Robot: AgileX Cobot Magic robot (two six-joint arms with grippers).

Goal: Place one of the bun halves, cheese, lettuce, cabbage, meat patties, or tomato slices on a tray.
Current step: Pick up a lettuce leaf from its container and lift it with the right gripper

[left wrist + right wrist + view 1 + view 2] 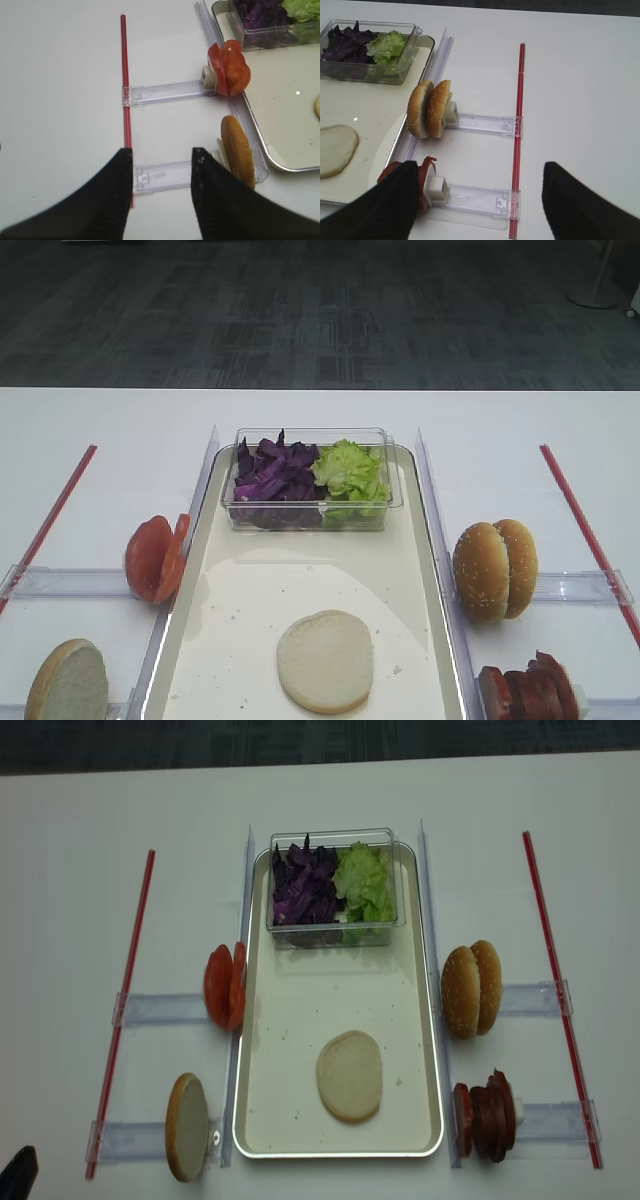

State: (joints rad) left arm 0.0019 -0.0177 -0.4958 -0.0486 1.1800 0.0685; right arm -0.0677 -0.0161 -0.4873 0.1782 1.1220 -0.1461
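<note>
Right fingers (390, 210) stood spread above the bench (580, 75), meat patties (422, 175) just beside them; left fingers (117, 200) were parted too, pinching nothing.

a pale bun half (349, 1076) lies flat, cut face up, on the cream tray (300, 1130). purple cabbage (301, 886) and green lettuce (364, 882) sit in a tub at the tray's far end. tomato slices (224, 985), sesame buns (473, 988) and meat patties (487, 1116) stand on edge beside it.

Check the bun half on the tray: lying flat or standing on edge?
Flat. The bun half lies pale face up on the tray, touching nothing.
</note>
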